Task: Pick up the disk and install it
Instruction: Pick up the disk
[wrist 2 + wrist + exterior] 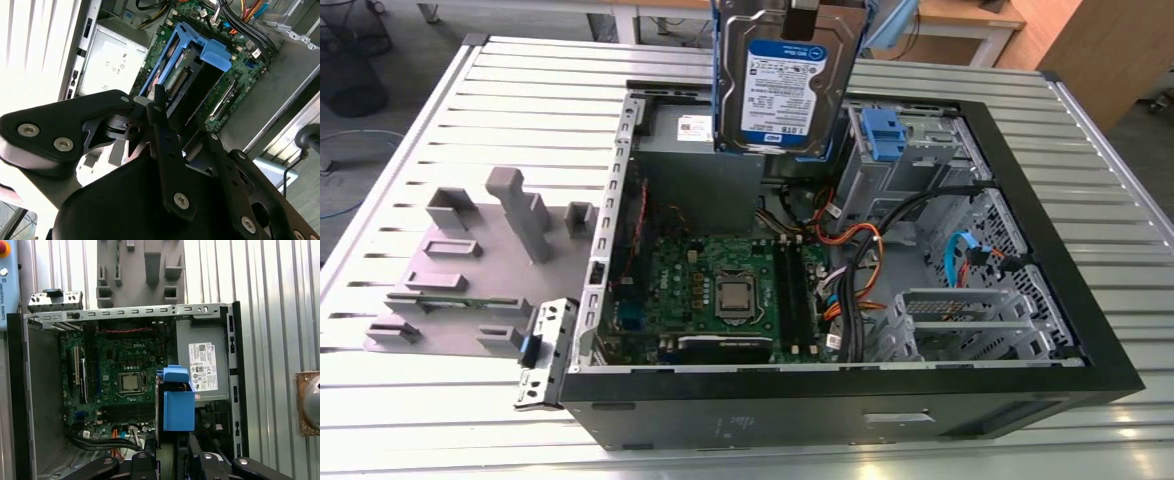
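Note:
The disk [785,80], a silver drive with a white-and-blue label and blue side rails, hangs upright in the air above the back of the open computer case [1067,300]. My gripper [798,8] is shut on its upper end at the top of the exterior view. In the second wrist view the disk [186,75] runs away from my black fingers [162,125] toward the motherboard. The first wrist view has the disk [178,407] end on, with a blue rail facing the camera, between the gripper [175,460] and the case below.
Inside the case lie a green motherboard [720,290], a grey power-supply box [205,367], bundled cables [854,250] and a drive bay with a blue latch [881,135]. A grey fixture block [480,260] sits on the slatted table, and a metal bracket [540,350] is swung open at the case's edge.

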You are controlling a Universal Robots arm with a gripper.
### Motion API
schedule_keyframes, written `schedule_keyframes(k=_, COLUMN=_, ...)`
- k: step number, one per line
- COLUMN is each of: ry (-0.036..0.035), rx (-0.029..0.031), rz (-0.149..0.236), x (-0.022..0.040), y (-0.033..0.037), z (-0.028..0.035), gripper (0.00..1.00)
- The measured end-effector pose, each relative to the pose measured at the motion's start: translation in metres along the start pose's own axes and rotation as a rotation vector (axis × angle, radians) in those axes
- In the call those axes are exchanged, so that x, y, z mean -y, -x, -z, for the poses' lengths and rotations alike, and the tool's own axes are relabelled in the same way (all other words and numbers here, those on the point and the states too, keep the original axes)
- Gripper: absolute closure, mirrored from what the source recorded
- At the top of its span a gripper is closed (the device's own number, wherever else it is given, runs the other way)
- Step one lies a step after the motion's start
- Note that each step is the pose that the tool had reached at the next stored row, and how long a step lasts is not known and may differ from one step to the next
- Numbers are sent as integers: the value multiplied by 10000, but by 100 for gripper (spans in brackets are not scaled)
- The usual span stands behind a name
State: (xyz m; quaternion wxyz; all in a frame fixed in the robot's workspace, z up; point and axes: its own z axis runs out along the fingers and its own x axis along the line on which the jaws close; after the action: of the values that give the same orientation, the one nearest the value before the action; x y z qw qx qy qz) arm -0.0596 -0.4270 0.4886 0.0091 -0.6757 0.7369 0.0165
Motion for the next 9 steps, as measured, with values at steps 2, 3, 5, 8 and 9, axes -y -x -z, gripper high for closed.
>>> schedule_keyframes(k=2, ry=-1, rx=-16, rz=0, x=1, y=-8, z=-1, gripper=65)
schedule_keyframes(k=3, ry=-3, rx=-23, rz=0, x=1, y=-12, z=-2, gripper=65)
schedule_keyframes(k=5, ry=-3, rx=-42, rz=-1, x=2, y=-19, z=-3, gripper=65)
schedule_keyframes(k=8, ry=-5, rx=-68, rz=0, x=3, y=-30, z=-5, gripper=65)
schedule_keyframes(k=9, ry=-7, rx=-75, rz=-1, x=3, y=-33, z=-6, gripper=65)
